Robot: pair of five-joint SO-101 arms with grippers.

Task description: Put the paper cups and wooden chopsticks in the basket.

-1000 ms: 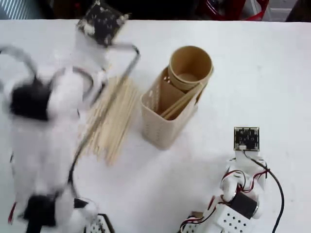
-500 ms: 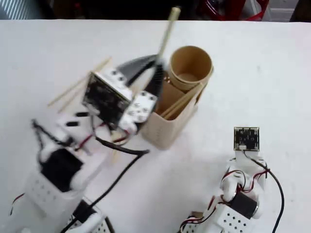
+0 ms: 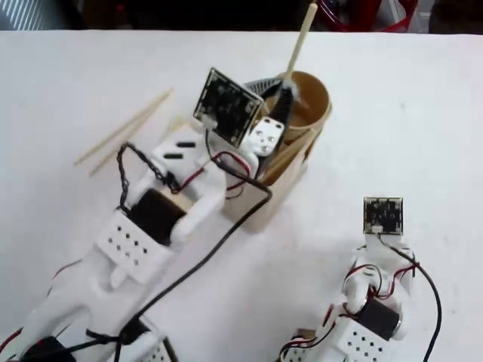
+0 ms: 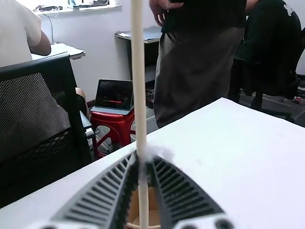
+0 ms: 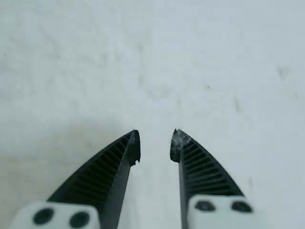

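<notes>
Clamping chopstick (image 3: 300,41) near-upright above paper cup (image 3: 320,96), left end effector (image 4: 143,160); right end effector (image 5: 153,140) released.

The chopstick (image 4: 137,71) clamped in the left hand (image 4: 143,160) was cut off by the picture's edge beyond the fingertips; its lower part was visible between the fingers (image 4: 176,191). Beneath the hand, the paper cup (image 4: 132,212) was mostly covered. Behind the hand, the left arm (image 3: 143,226) concealed part of the basket (image 3: 278,192).
</notes>
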